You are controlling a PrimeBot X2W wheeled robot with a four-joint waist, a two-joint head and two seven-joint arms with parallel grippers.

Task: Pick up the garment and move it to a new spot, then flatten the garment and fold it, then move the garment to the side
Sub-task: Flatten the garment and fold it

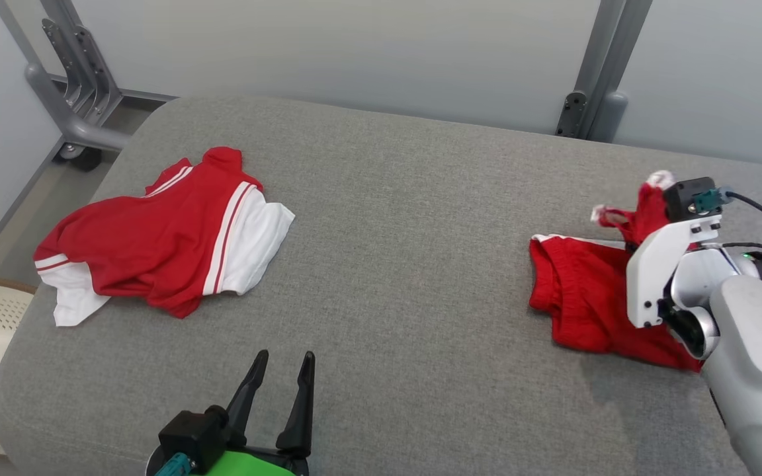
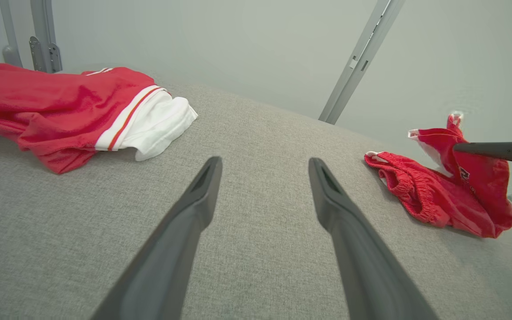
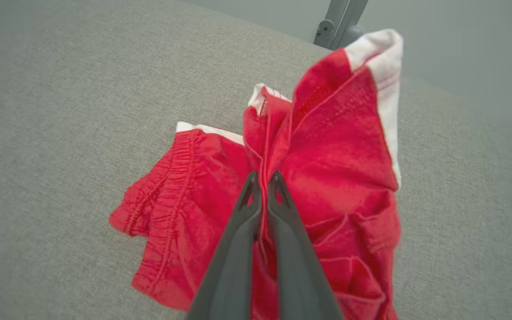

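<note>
Upholstery (image 1: 407, 251), grey, before pale wall (image 1: 354, 46); right gripper (image 3: 264, 178) pinches shorts (image 3: 336, 155), left gripper (image 1: 285, 357) gapes.

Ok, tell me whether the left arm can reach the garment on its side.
Probably yes: the left end effector is open and empty, and only bare cushion lies between it and that garment.

Dark tapered fingers (image 2: 185, 222); white wrist bracket (image 1: 652, 271); grey forearm (image 1: 758, 370); green housing (image 1: 242, 466); black cable (image 1: 755, 206).
</note>
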